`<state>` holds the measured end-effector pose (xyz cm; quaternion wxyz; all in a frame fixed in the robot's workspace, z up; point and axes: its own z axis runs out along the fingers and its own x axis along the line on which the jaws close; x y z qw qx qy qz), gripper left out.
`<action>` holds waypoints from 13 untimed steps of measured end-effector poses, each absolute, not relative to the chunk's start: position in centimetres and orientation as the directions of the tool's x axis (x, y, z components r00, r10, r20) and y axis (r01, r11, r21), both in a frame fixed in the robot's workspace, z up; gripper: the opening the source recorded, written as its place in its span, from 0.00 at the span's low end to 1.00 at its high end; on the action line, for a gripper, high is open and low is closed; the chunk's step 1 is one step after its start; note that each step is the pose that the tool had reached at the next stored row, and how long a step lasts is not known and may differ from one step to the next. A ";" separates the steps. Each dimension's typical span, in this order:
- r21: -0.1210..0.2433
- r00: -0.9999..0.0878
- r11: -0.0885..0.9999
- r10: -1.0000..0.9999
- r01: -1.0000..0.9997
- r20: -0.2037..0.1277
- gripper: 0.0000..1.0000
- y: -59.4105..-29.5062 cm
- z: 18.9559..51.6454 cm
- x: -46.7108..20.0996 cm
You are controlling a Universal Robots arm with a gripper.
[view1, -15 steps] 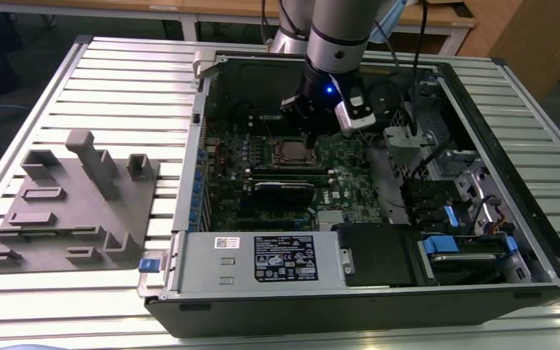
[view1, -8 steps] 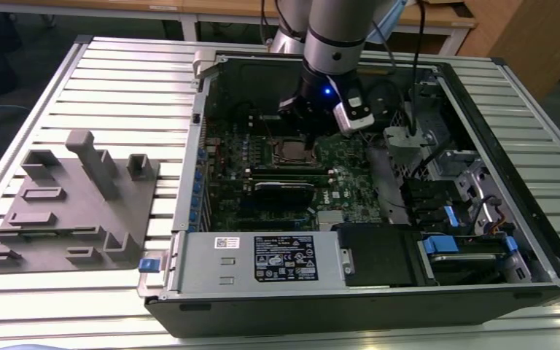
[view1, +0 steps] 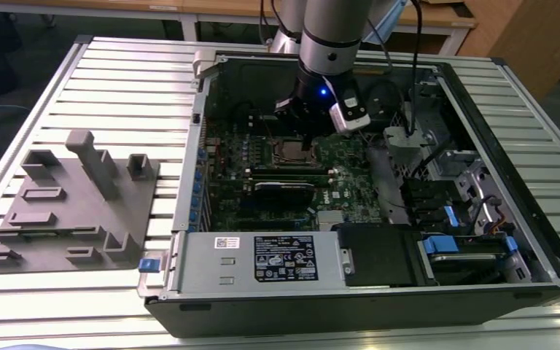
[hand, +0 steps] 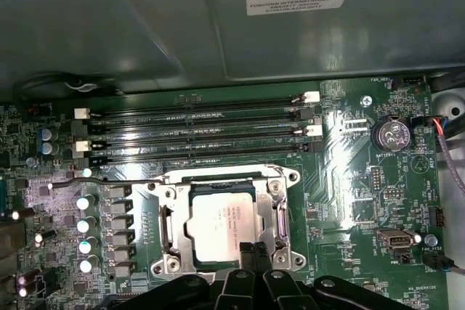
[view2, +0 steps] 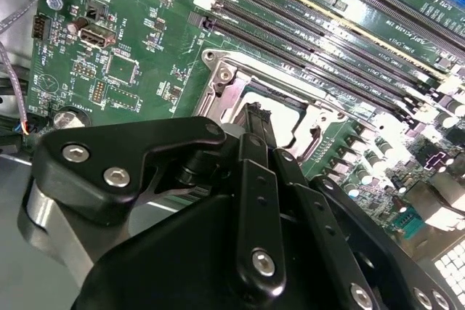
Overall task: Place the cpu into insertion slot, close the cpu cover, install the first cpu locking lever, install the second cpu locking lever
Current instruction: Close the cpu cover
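hanging over the cpu cover (hand: 221,178) beside 4 memory slots (hand: 196,125), the gripper (hand: 251,250) has fingers together.

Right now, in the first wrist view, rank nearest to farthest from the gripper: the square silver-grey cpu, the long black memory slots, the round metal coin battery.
1. Square silver-grey cpu, right beside the gripper.
2. Long black memory slots, beyond the cpu.
3. Round metal coin battery, past the slots' ends.
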<state>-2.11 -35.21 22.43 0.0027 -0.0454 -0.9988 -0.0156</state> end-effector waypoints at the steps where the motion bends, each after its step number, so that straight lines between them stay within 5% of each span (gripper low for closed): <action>1: 0.031 -0.996 0.995 0.091 0.091 0.007 0.11 -35.2 22.4 -2.1; 13: 0.031 -0.996 0.995 0.090 0.091 0.006 0.11 -35.2 22.4 -2.3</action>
